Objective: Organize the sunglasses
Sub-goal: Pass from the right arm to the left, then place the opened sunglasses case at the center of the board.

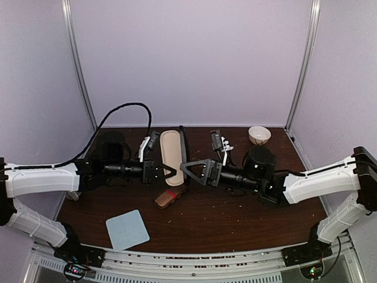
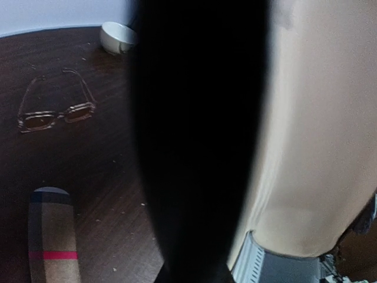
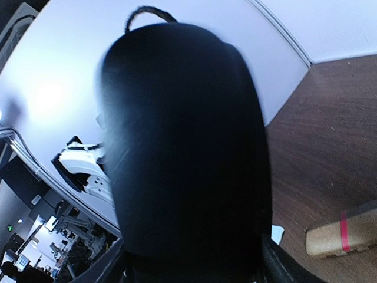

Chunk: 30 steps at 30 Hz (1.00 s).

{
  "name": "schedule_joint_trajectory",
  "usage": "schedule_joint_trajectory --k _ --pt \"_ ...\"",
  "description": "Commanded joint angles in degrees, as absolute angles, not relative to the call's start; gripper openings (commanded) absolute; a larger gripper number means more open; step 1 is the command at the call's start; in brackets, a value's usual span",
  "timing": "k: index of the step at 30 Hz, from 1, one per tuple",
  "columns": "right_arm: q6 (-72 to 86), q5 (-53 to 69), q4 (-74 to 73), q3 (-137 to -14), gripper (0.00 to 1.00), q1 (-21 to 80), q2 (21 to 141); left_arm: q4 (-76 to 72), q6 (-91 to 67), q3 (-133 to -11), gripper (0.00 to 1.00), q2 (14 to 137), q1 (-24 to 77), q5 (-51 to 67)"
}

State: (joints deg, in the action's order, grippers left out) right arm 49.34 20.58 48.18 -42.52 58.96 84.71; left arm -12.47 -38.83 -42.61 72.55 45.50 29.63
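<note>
The dark brown worktop (image 1: 224, 224) is spread across the lower half of the overhead view, and both arms are stretched in from the sides to meet at its middle. The left end effector (image 1: 168, 172) is seen just left of centre, its tip brought up against the lower end of the open case (image 1: 172, 154). Whether its jaws are together or apart cannot be told. The right end effector (image 1: 189, 168) is faced toward it from centre right, just beside the case's black lid. Its jaw state cannot be told either, as both wrist views are blocked by a large black blur.

The case's beige lining is shown lying lengthwise above centre. A blue cloth (image 1: 126, 230) is laid flat at lower left. A plaid glasses case (image 1: 171, 198) with a red mark is found just below the two end effectors. A pale bowl (image 1: 259, 135) is set at upper right.

One pair of sunglasses (image 2: 56, 113) is picked out at the upper left of the left wrist view. It is laid flat on the bare worktop, with the temples spread toward the top of the frame. It is placed between the bowl and the plaid glasses case, touched by neither end effector and well apart from the left one.
</note>
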Motion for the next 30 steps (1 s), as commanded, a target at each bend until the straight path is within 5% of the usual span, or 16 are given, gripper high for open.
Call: schedule_joint_trajectory --k 1,10,23,30 --pt "46.88 13.89 36.91 -40.23 0.73 58.22 78.45 0.53 -27.21 -45.70 0.03 70.87 45.21 21.81" --pt "34.25 3.23 10.48 -38.47 0.83 58.14 65.95 17.62 -23.43 -49.50 0.02 75.71 46.17 13.93" --pt "40.25 2.59 -4.03 -40.87 0.57 60.38 66.10 37.01 -25.66 -60.20 0.02 87.10 55.34 -0.53" --pt "45.49 6.27 0.12 -43.62 0.55 65.58 74.89 44.24 -27.78 -66.80 0.02 92.83 57.74 -5.22"
